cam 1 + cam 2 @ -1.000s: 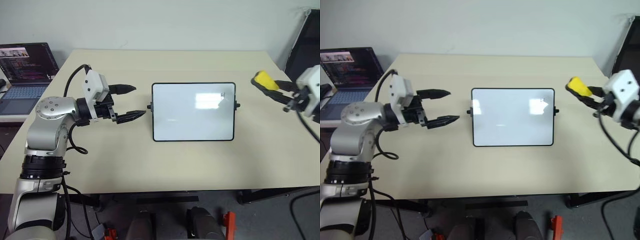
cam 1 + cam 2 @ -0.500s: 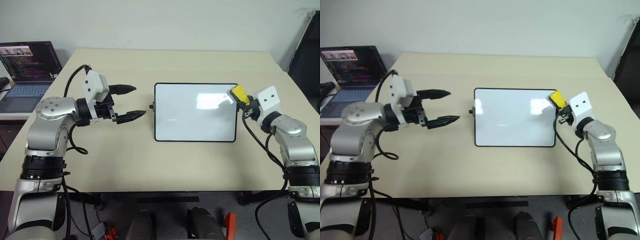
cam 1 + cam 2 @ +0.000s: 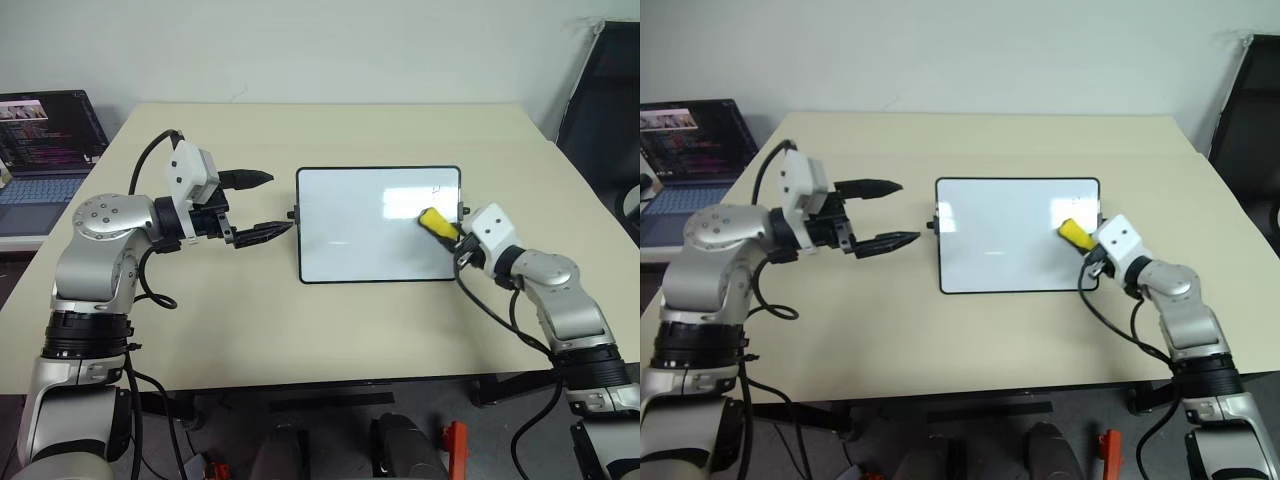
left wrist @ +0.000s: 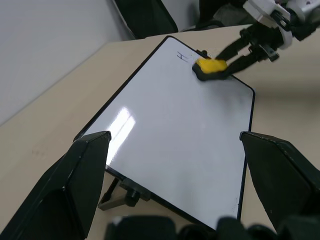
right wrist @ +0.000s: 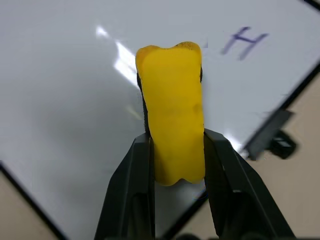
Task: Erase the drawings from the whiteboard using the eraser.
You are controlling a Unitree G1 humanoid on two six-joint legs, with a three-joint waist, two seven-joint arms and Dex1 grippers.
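Mostly wiped glossy white black-framed whiteboard (image 3: 378, 225); small dark H mark (image 5: 243, 41) left. Yellow block eraser (image 5: 173, 112) pinched in right gripper (image 5: 176, 150); left gripper (image 3: 262, 206) wide, idle.

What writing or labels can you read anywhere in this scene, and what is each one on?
"H": a small handwritten pen mark on the whiteboard, near the corner beside the yellow eraser.
Laptop screen: rows of small coloured text, too small and blurred to read.
No brand, number or label is readable on the eraser, the whiteboard frame or the grippers.
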